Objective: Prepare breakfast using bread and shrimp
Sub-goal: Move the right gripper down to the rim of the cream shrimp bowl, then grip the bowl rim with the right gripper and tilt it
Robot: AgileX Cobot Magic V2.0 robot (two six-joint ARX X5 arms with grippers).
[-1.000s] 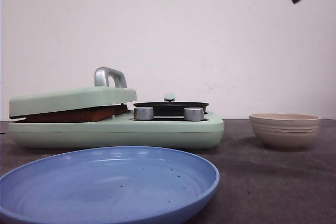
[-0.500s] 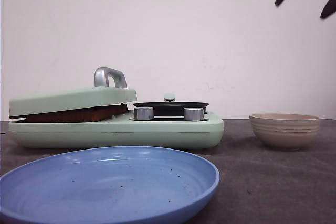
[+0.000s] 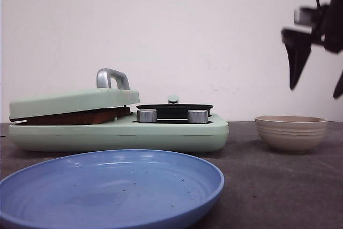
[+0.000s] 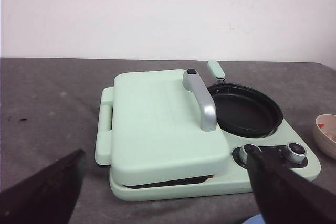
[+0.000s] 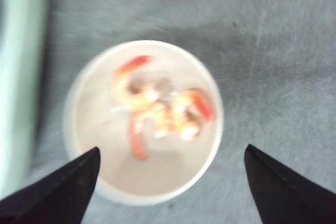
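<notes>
Right gripper [image 3: 316, 85], black fingers spread wide with nothing between them, hangs directly above the beige ribbed ceramic bowl [image 3: 291, 132], which sits on the dark grey table [image 3: 268, 186] to the right of the mint-green breakfast cooker [image 3: 118, 127]. The pink-orange curled shrimp [image 5: 160, 111] lie clustered in that bowl, straight below and midway between the two fingertips, so the right arm is clearly the nearer one. Left gripper [image 4: 168, 192], also open and empty, faces the cooker's lowered lid [image 4: 157, 124], under which a brown bread edge [image 3: 75, 117] shows.
</notes>
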